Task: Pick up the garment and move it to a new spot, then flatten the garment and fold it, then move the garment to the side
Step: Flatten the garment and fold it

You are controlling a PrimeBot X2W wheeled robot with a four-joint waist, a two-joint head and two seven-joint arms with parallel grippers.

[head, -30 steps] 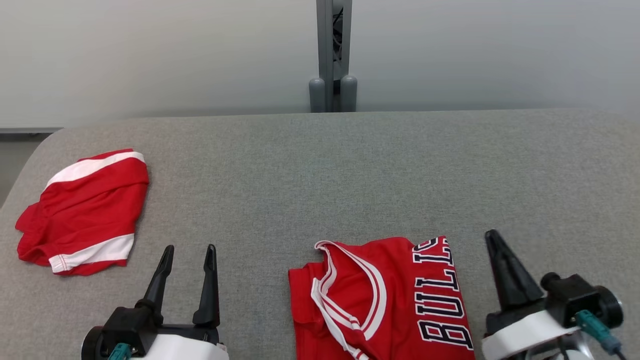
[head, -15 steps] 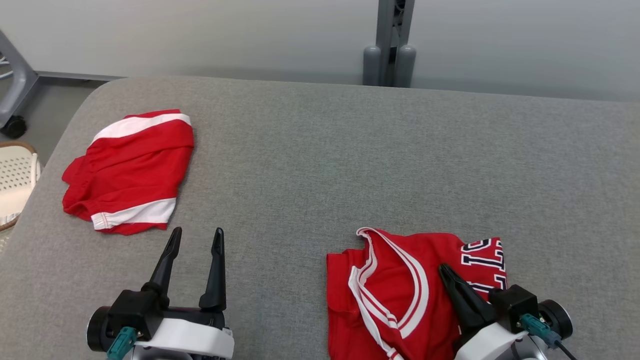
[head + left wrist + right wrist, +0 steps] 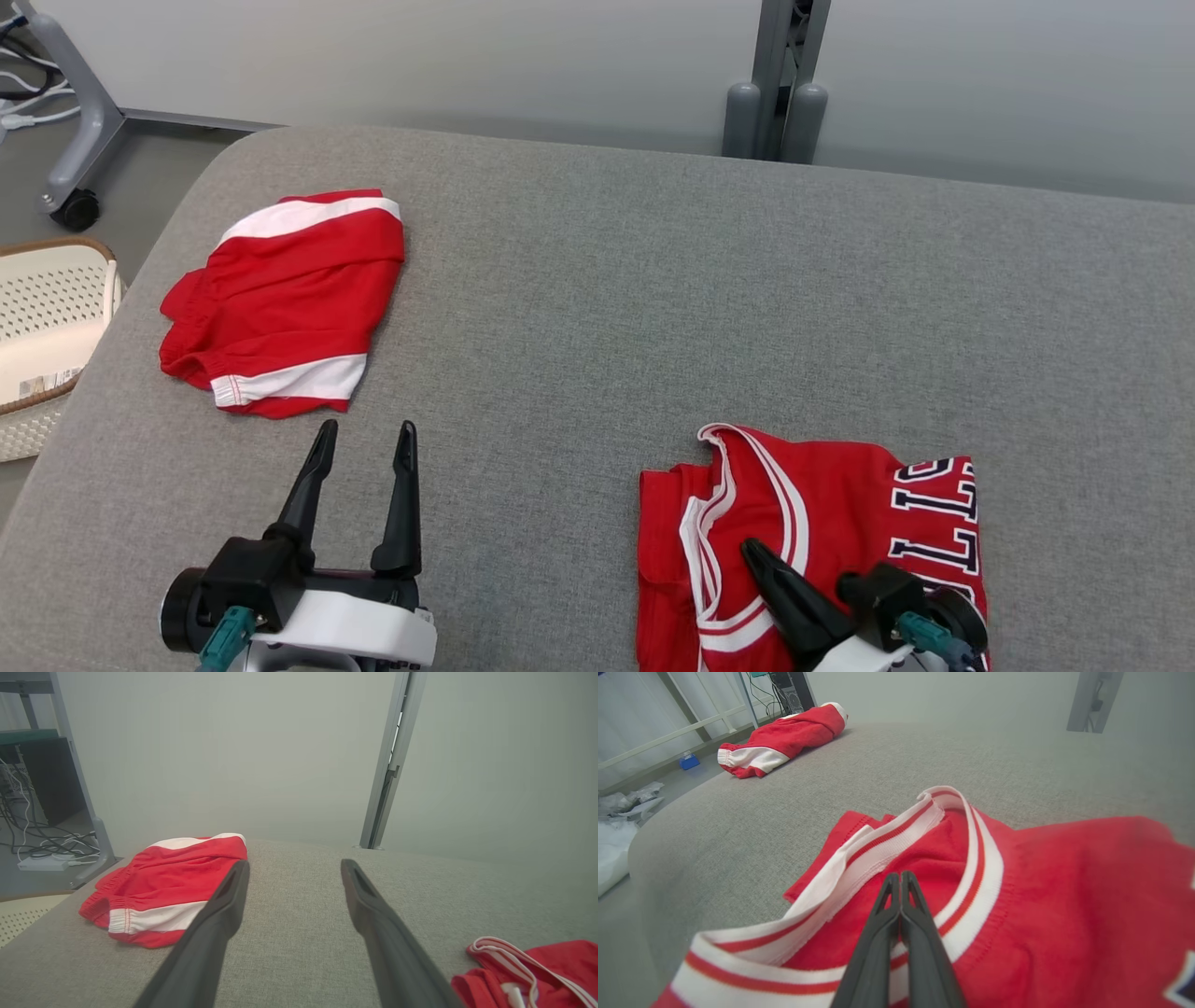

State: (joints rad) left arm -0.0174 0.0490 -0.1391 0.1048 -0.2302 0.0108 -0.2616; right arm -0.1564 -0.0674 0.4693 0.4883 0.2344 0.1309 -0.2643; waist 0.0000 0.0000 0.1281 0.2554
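A folded red jersey (image 3: pixel 840 495) with white-trimmed neckline and dark lettering lies at the near right of the grey table (image 3: pixel 653 308). My right gripper (image 3: pixel 750 547) hovers over its collar area, fingers pressed together with nothing between them; in the right wrist view the gripper (image 3: pixel 900 875) points at the white and red neck band of the jersey (image 3: pixel 1064 882). My left gripper (image 3: pixel 366 431) stands open over bare table at the near left, well left of the jersey. The left wrist view shows the gripper (image 3: pixel 294 865) spread wide, with a jersey (image 3: pixel 537 970) corner at lower right.
Folded red shorts (image 3: pixel 289 299) with white bands lie at the far left of the table, also seen as red shorts (image 3: pixel 173 882) beside my left fingers. A white basket (image 3: pixel 56 289) sits on the floor off the table's left edge. A grey post (image 3: pixel 780 93) stands behind the table.
The head camera has turned left, shifting the whole picture. My right gripper has moved from beside the jersey's right edge to above its collar. The left gripper stays open.
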